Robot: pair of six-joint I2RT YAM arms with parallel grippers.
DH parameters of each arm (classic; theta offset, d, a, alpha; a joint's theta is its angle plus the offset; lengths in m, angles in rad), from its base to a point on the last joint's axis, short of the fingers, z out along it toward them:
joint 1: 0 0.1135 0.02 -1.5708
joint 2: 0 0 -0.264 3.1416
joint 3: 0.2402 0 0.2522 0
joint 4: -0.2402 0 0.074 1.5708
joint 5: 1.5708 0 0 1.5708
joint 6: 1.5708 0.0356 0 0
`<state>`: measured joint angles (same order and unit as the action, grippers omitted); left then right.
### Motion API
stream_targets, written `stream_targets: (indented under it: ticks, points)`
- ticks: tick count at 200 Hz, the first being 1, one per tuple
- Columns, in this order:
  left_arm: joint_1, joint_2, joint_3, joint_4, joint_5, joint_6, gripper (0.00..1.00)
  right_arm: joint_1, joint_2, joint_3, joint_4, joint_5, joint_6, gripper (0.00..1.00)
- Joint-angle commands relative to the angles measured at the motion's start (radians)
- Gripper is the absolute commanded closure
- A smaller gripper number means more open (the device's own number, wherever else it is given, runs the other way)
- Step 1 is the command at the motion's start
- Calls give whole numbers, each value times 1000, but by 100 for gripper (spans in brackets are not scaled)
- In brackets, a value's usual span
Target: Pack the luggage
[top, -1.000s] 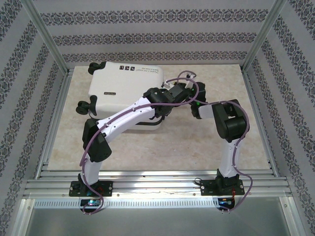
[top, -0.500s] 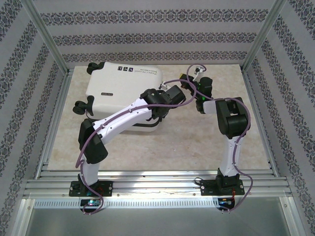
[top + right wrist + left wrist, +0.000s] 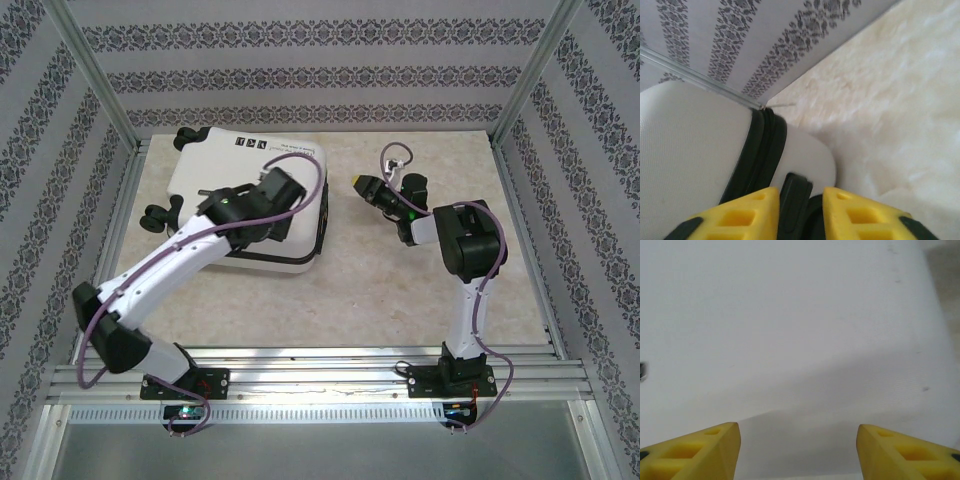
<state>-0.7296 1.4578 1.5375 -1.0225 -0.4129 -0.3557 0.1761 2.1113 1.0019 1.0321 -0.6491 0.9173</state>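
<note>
**Shut case in the far-left corner, both pincers loose**

The luggage lies flat and shut in the far-left corner of the table. Its black wheels sit close to the table's left edge, so there is little room on that side. The shell is white and hard-looking, with a fine grain and rounded corners. A black zip band runs round its middle.

The left gripper hangs just over the lid. Its yellow fingers stand wide apart, with nothing between them but bare white shell.

To the right of the case is a strip of bare table. Past it, the right gripper points at the case's right side, near it but not touching. Its blocky yellow tips are parted a little and clamp nothing. The black handle shows through the gap.

From there the cream, marbled tabletop lies open across the right half and forward to the ribbed aluminium rails. Striped, patterned walls close in the left, far and right sides.
</note>
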Motion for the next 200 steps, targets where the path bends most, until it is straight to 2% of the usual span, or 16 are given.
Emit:
stream_targets:
  ticks: [1, 21, 47, 69, 104, 175, 188, 200]
  points:
    - [50, -103, -93, 74, 6, -53, 34, 35, 3, -22, 59, -63, 56, 56]
    - [114, -217, -192, 99, -3, -109, 33, 59, 14, -25, 60, -93, 73, 47]
    - [157, -363, -294, 134, 8, -145, 32, 76, 24, -31, 51, -111, 72, 45]
    - [165, -433, -318, 100, -31, -168, 32, 82, 38, -35, 42, -117, 76, 45]
    - [174, -475, -343, 48, -68, -205, 31, 103, 64, -36, 45, -117, 83, 45]
    - [199, -494, -411, 86, -26, -217, 31, 130, 93, -11, 49, -129, 95, 45]
    - [202, -489, -418, 93, -16, -215, 31, 131, 98, -7, 49, -129, 97, 47]
    - [203, -483, -421, 94, -9, -215, 31, 130, 103, -3, 51, -130, 101, 54]
